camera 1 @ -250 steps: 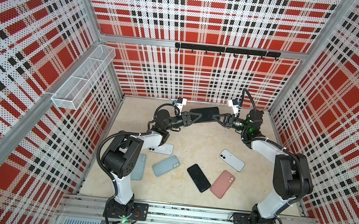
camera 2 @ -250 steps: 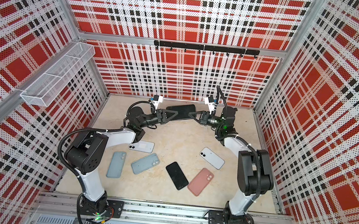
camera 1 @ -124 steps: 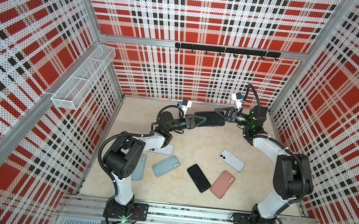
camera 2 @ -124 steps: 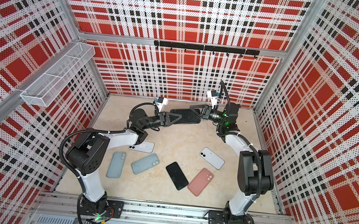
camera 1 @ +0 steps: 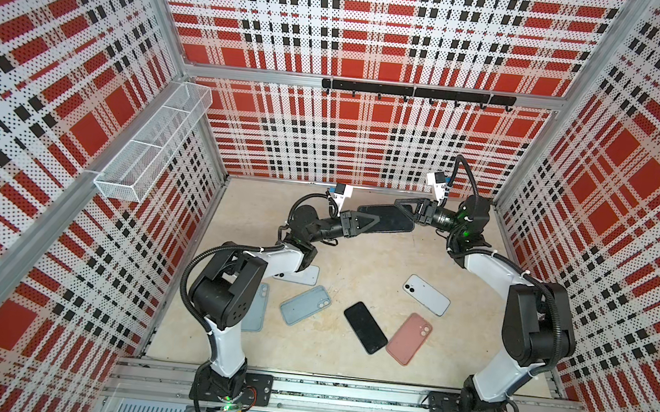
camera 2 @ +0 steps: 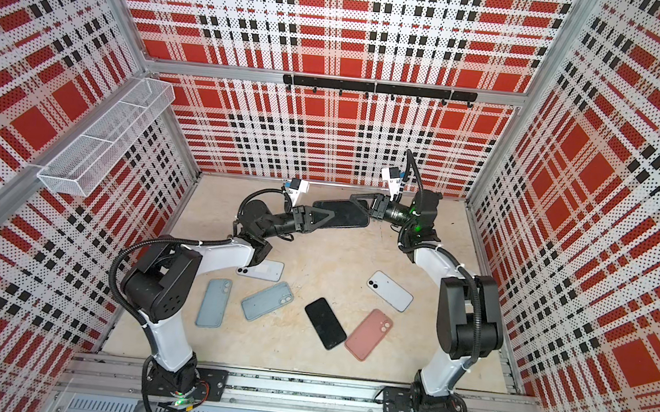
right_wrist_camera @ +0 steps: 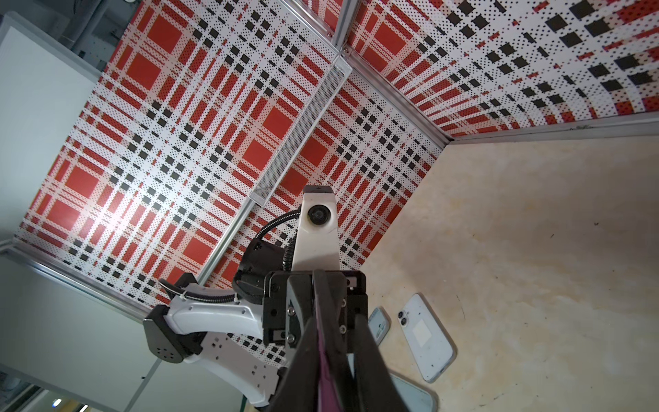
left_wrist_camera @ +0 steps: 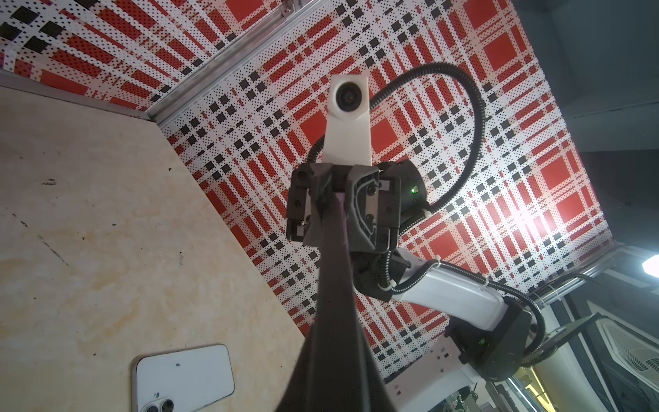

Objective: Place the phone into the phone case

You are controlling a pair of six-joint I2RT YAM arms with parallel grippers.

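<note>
1. The dark phone [camera 1: 391, 222] is held above the rear of the counter [camera 1: 356, 260], spanned between the two arms. In both top views it sits slightly further right than a second ago.
2. The left end effector [camera 1: 374, 221] is clamped on the phone's left end, as it was a second ago. It has carried that end a little rightward.
3. The right end effector [camera 1: 403, 209] is closed on the phone's right end. A second ago it gripped there too. Half a second ago it was already closed on that end, in the same place as now.
4. The left wrist view shows the right end effector [left_wrist_camera: 335, 203] pinching the far end of the phone [left_wrist_camera: 333, 264]. The right wrist view shows the left end effector [right_wrist_camera: 317, 296] doing likewise.
5. A thin purple edge [right_wrist_camera: 322, 360] runs along the held piece. Whether that edge is phone or case I cannot tell.
6. The things on the counter lie where they did a second ago:
   - the white phone [camera 1: 425, 294]
   - the black phone [camera 1: 364, 327], just beside the pink case [camera 1: 409, 338]
   - the blue-grey case [camera 1: 305, 304]
   - a second blue-grey case [camera 1: 257, 308], partly under the left arm
</note>
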